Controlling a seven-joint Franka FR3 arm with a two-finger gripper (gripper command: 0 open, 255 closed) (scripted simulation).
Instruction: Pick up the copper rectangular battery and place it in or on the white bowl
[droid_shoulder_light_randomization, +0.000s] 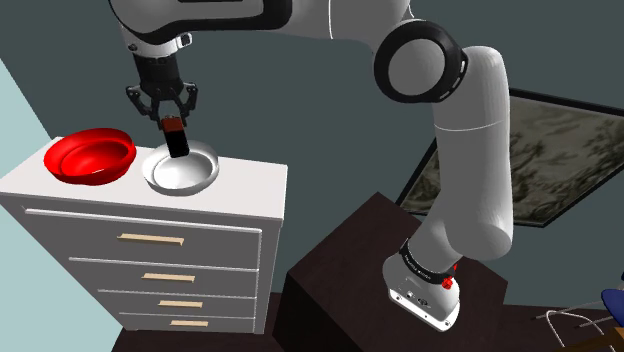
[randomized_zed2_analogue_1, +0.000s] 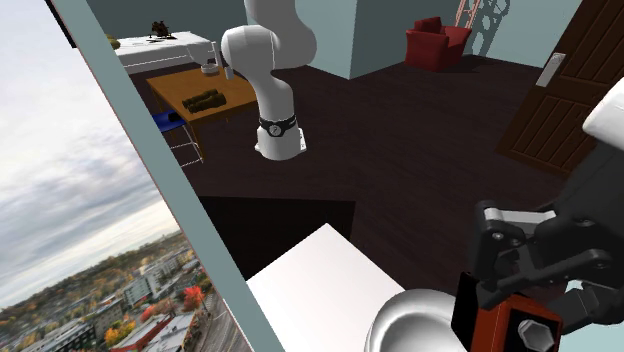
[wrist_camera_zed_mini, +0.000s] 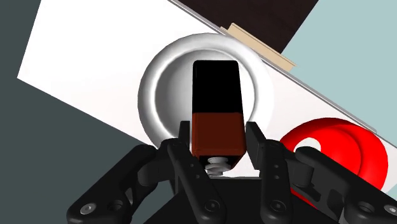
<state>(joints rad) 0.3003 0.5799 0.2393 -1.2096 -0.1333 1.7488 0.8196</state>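
Observation:
The battery (droid_shoulder_light_randomization: 176, 138) is a rectangular block, copper-brown at the terminal end and black at the other. It hangs upright from my gripper (droid_shoulder_light_randomization: 172, 121), which is shut on its copper end. The black end points down over the white bowl (droid_shoulder_light_randomization: 155, 170) without touching it. In the wrist view the fingers (wrist_camera_zed_mini: 256, 137) clasp the copper part of the battery (wrist_camera_zed_mini: 217, 108), and the bowl's rim (wrist_camera_zed_mini: 153, 89) rings it from behind. The second exterior view shows the gripper (randomized_zed2_analogue_1: 505, 300) holding the battery (randomized_zed2_analogue_1: 497, 325) just beside the bowl (randomized_zed2_analogue_1: 415, 320).
The bowl stands on a white dresser top (droid_shoulder_light_randomization: 250, 180) above several drawers. A red bowl (droid_shoulder_light_randomization: 93, 155) sits right beside the white one, toward the shoulder view's left. The dark stand (droid_shoulder_light_randomization: 340, 270) is at the lower right, and a grey wall rises behind.

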